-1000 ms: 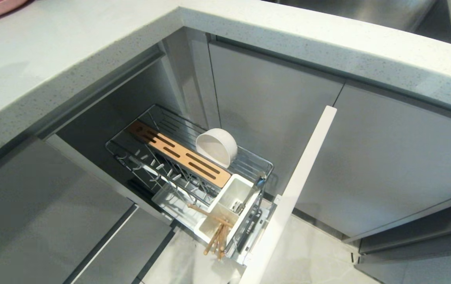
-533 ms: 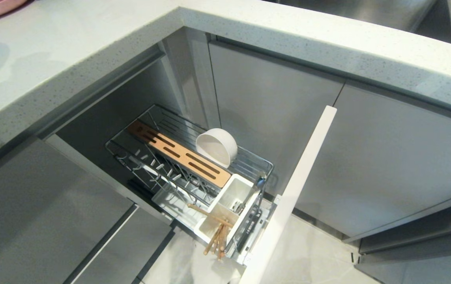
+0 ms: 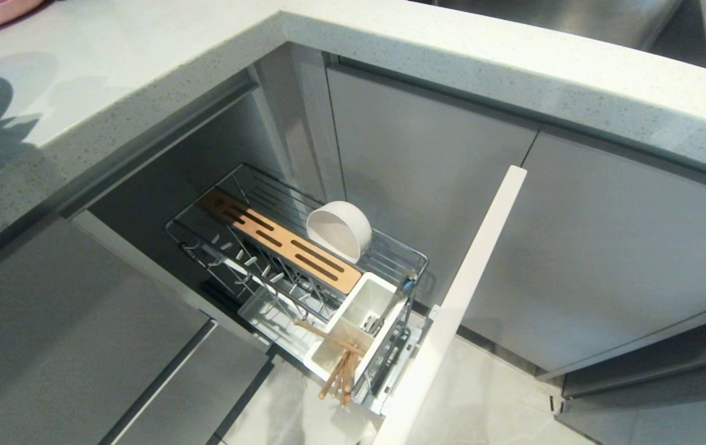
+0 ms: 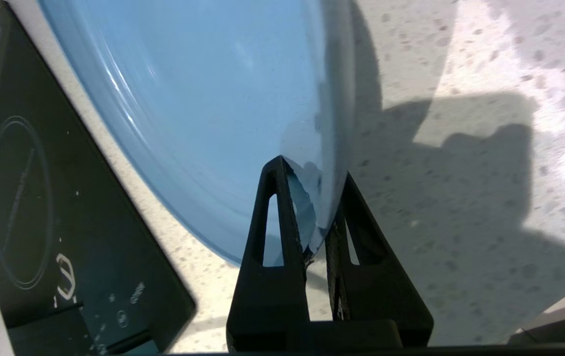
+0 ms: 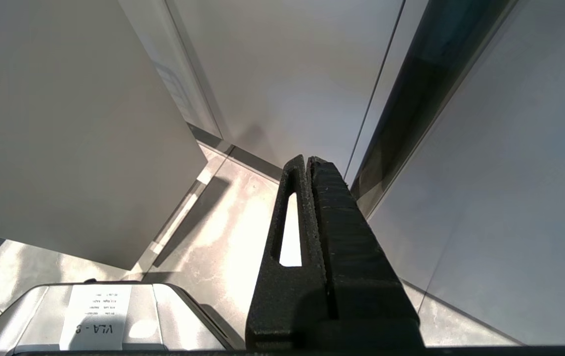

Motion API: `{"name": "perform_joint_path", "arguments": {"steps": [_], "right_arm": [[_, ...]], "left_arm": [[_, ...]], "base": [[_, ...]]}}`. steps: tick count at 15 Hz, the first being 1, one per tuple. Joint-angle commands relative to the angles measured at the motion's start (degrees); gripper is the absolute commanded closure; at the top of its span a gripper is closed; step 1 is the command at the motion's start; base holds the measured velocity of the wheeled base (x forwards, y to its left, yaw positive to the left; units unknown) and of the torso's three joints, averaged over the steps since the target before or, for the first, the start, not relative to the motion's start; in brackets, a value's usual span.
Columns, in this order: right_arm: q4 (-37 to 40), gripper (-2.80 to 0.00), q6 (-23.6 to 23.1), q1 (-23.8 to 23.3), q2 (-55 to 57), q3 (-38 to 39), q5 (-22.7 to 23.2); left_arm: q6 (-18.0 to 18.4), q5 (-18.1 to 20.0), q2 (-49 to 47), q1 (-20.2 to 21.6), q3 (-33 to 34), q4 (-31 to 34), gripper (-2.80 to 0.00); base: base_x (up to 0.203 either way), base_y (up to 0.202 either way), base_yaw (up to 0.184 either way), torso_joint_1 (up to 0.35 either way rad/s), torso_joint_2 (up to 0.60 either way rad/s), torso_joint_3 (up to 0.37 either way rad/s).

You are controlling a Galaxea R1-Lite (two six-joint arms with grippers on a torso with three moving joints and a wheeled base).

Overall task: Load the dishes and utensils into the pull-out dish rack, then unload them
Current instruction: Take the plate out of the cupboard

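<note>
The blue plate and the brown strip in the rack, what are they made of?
The blue plate looks like glossy glazed ceramic or hard plastic; light streaks shine on it. The brown strip looks like smooth matte wood, tan with cut slots.

The room is bright and unevenly lit. A dark, sharp-edged shadow lies on the counter [image 3: 112, 80] at the upper left of the head view. The cabinet hollow behind the rack [image 3: 303, 259] is dim. In the left wrist view the plate [image 4: 203, 109] carries soft white glare streaks, and a hard shadow crosses the counter on the right. The floor [image 5: 223, 237] gleams in the right wrist view.
</note>
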State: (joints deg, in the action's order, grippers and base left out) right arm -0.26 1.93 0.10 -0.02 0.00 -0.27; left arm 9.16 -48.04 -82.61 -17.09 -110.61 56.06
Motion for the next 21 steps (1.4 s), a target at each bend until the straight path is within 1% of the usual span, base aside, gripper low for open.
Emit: {"name": "perform_joint_path", "arguments": {"steps": [1,2,6,7,12,15,17,18,19,20,21], "right_arm": [[-0.04,0.00,0.01,0.00,-0.24,0.09,-0.04],[0.00,0.00,0.01,0.08,-0.24,0.09,-0.03],[-0.02,0.00,0.01,0.02,-0.24,0.09,-0.03],[-0.01,0.00,0.01,-0.01,-0.24,0.09,0.00],[0.00,0.00,0.01,-0.01,-0.24,0.09,0.00],[0.00,0.00,0.01,-0.01,-0.24,0.09,0.00],[-0.09,0.00,0.01,0.05,-0.24,0.09,0.00],[0.00,0.00,0.01,-0.01,-0.24,0.09,0.00],[-0.01,0.00,0.01,-0.01,-0.24,0.09,0.00],[-0.06,0.00,0.01,0.02,-0.24,0.09,-0.01],[-0.04,0.00,0.01,0.01,-0.24,0.09,-0.03]], "left_arm": [[-2.18,0.09,-1.72,-0.40,0.04,0.46,0.00],[-3.52,0.05,-2.03,-0.40,0.04,0.45,0.00],[-3.97,-0.12,-2.03,-0.40,0.04,0.36,0.00],[-3.97,-0.12,-2.03,-0.47,-0.05,0.29,-2.80],[-3.83,-0.12,-1.32,-0.57,-0.05,0.08,-2.80],[-4.84,0.14,0.78,-0.66,-0.04,-0.82,-2.80],[-8.29,1.00,3.56,-0.87,0.03,-2.45,-2.80],[-11.35,2.32,4.99,-1.62,0.10,-3.45,-2.80],[-15.06,4.27,6.73,-2.82,0.48,-4.16,-2.80],[-18.88,7.20,8.60,-3.81,0.91,-4.78,-2.80],[-24.04,11.09,10.34,-4.69,1.53,-6.21,-2.80]], "base": [[0.000,0.000,0.000,0.000,0.00,0.000],[0.000,0.000,0.000,0.000,0.00,0.000],[0.000,0.000,0.000,0.000,0.00,0.000],[0.000,0.000,0.000,0.000,0.00,0.000],[0.000,0.000,0.000,0.000,0.00,0.000],[0.000,0.000,0.000,0.000,0.00,0.000],[0.000,0.000,0.000,0.000,0.00,0.000],[0.000,0.000,0.000,0.000,0.00,0.000],[0.000,0.000,0.000,0.000,0.00,0.000],[0.000,0.000,0.000,0.000,0.00,0.000],[0.000,0.000,0.000,0.000,0.00,0.000]]}}
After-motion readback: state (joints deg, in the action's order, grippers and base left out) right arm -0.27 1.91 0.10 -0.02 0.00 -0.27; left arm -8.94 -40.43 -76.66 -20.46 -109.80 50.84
